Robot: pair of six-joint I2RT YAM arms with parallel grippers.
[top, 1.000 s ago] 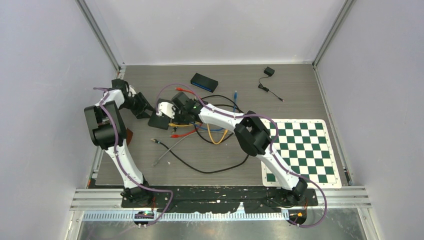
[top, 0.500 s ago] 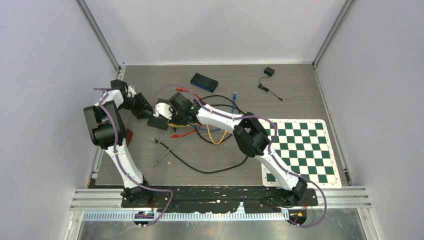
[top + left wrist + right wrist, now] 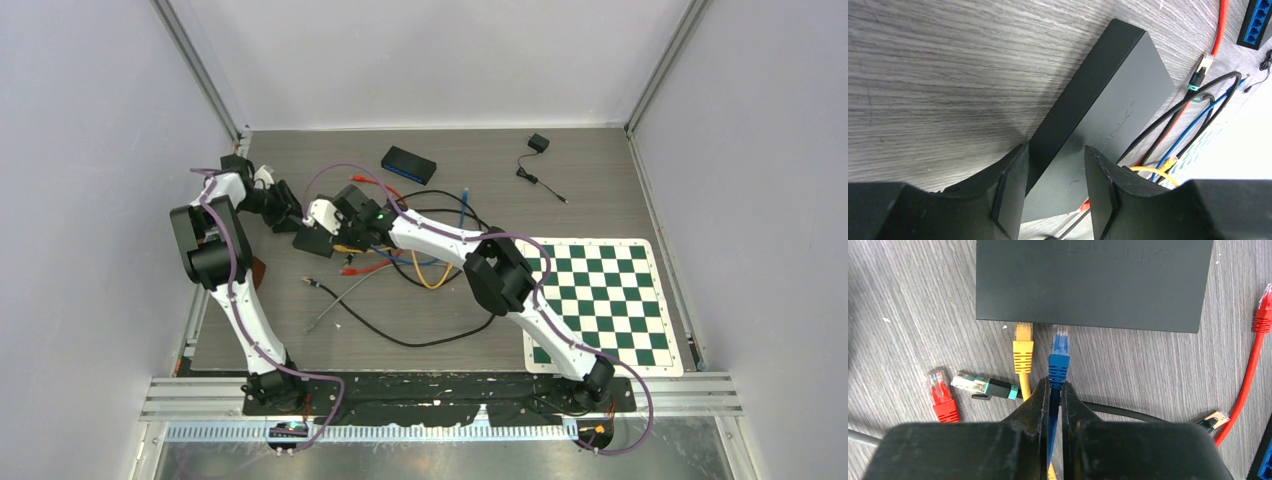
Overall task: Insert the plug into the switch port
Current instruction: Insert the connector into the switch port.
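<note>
The black switch (image 3: pixel 1093 280) lies flat on the grey table, seen in the top view at the centre left (image 3: pixel 310 242). My right gripper (image 3: pixel 1053 386) is shut on the blue cable just behind the blue plug (image 3: pixel 1060 347). The plug's clear tip meets the switch's near edge, right beside a yellow plug (image 3: pixel 1023 342) at that same edge. How far the tip sits inside a port is hidden. My left gripper (image 3: pixel 1055 167) straddles one end of the switch (image 3: pixel 1108 110), its fingers part open.
A loose red plug (image 3: pixel 940 395) and a teal-booted plug (image 3: pixel 983 385) lie left of my right gripper, and a red cable (image 3: pixel 1255 340) runs on the right. A black switch with blue ports (image 3: pixel 408 163), a power adapter (image 3: pixel 538 143) and a chessboard mat (image 3: pixel 600 300) lie farther off.
Both grippers and the switch between them have shifted slightly toward the far left. The grips look the same.
</note>
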